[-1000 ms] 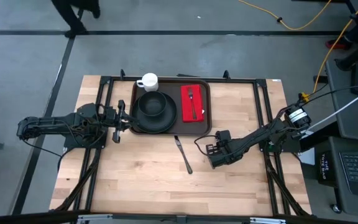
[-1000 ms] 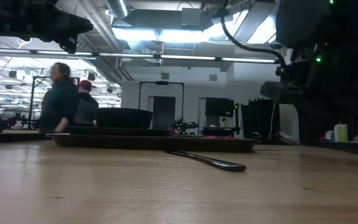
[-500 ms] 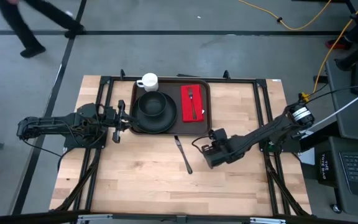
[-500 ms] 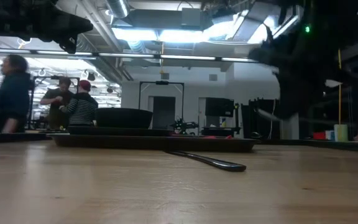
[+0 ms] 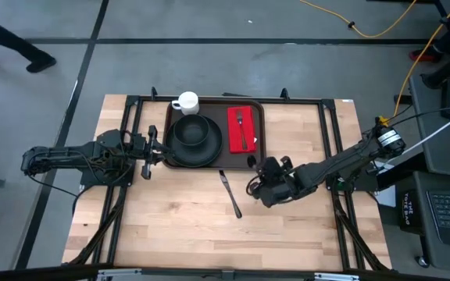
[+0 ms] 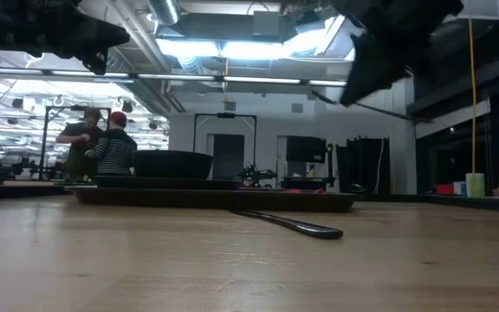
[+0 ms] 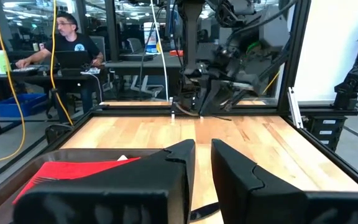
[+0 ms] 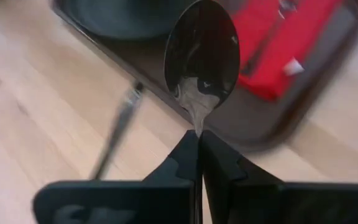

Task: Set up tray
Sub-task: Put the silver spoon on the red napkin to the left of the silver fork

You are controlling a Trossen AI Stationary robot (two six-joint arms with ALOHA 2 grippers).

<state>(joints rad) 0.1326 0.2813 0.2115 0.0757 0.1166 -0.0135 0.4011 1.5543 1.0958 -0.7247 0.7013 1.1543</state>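
The dark brown tray (image 5: 237,159) lies at the table's far middle. It holds a black plate with a black bowl (image 5: 192,134) and a red napkin (image 5: 242,129) with a fork on it. A white cup (image 5: 186,102) stands at its far left corner. A knife (image 5: 231,193) lies on the table just near of the tray. My right gripper (image 5: 256,176) hovers near the tray's near right corner, shut on a spoon (image 8: 202,53). My left gripper (image 5: 161,149) waits at the tray's left edge, its fingers a narrow gap apart and empty. My right gripper pinches the spoon's handle (image 8: 198,123) right behind the bowl, between its two fingertips (image 8: 185,149). The rest of the handle is hidden between the fingers. The spoon's bowl sticks out past the fingertips toward the tray (image 8: 247,124), clear of the table.
Bare wood spreads over the near half of the table (image 5: 209,234). The knife also shows in the low view (image 6: 288,224) and the right wrist view (image 8: 114,140). Black frame rails run along both sides of the table. People stand in the room beyond.
My right gripper has risen from the table and gone a little toward the tray's near right corner, turning its fingers toward the tray, still shut on the spoon. A person has walked past beyond the table's far left.
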